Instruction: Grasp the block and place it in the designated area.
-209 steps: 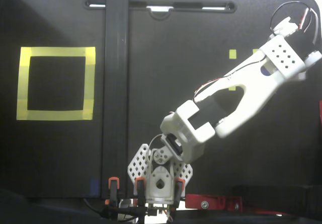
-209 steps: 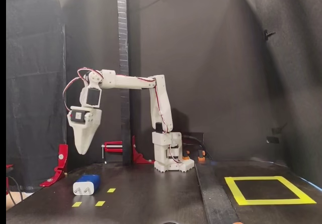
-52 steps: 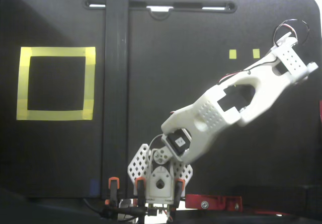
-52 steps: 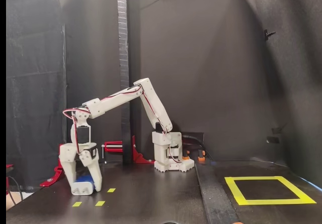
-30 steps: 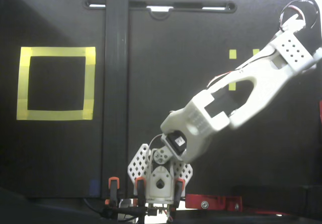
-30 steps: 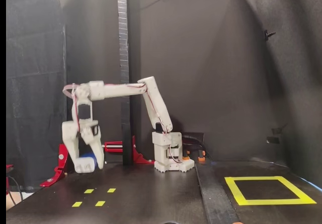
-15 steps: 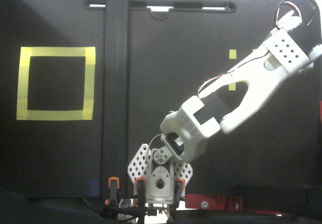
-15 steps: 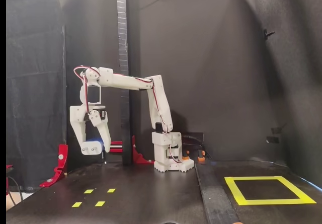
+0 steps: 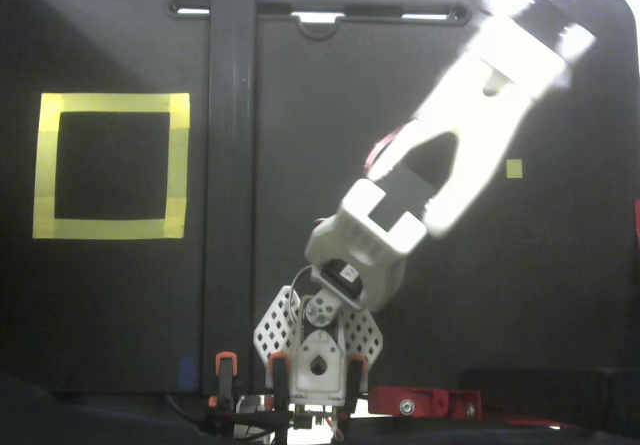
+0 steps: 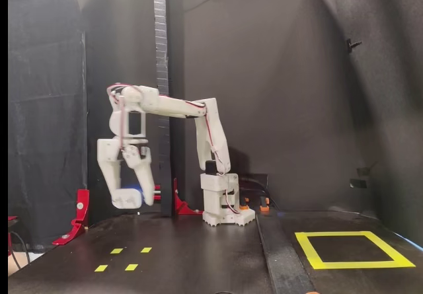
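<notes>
Evidently the gripper (image 10: 132, 200) was clamped on the blue block (image 10: 133, 193), held high to clear the table toward the yellow-taped square (image 10: 353, 250).

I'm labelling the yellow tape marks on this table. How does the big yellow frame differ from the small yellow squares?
The frame is a large hollow outline with black table inside; the small squares are tiny solid patches. The frame is a single mark; in the side fixed view there are four squares in a cluster. In that view the frame lies right of the arm's base, the squares at left, near below the hand. Both are flat yellow tape on the black table, with nothing resting on them.
</notes>
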